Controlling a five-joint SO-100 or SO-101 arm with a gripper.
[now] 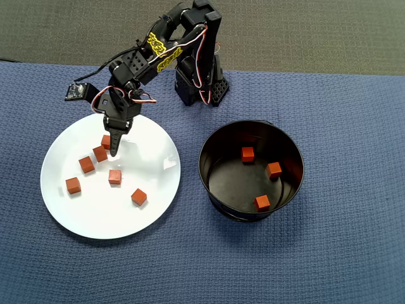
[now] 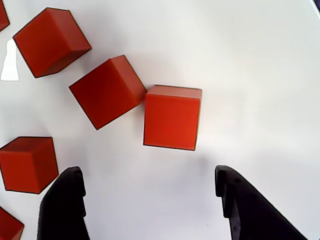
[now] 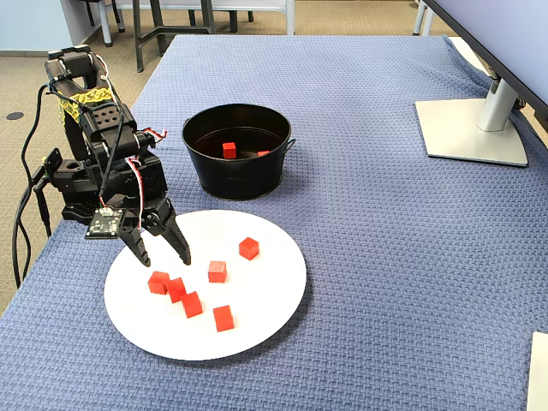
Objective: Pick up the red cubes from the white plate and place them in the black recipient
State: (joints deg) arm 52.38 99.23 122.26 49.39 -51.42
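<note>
Gripper: jaws spread, holding nothing, over the plate's 11 o'clock part in the overhead view.
Nearest cube: just ahead of the gap, touching a 2nd cube at its 9 o'clock.
Plate: white, carries 6 red cubes from centre toward 10 o'clock.
Recipient: black, at the plate's 3 o'clock, 3 cubes inside.
Cloth: blue, under everything.

You've got red-orange cubes on a glossy white plate, a shiny black tin, blue woven cloth, and yellow lettering on your black arm.
</note>
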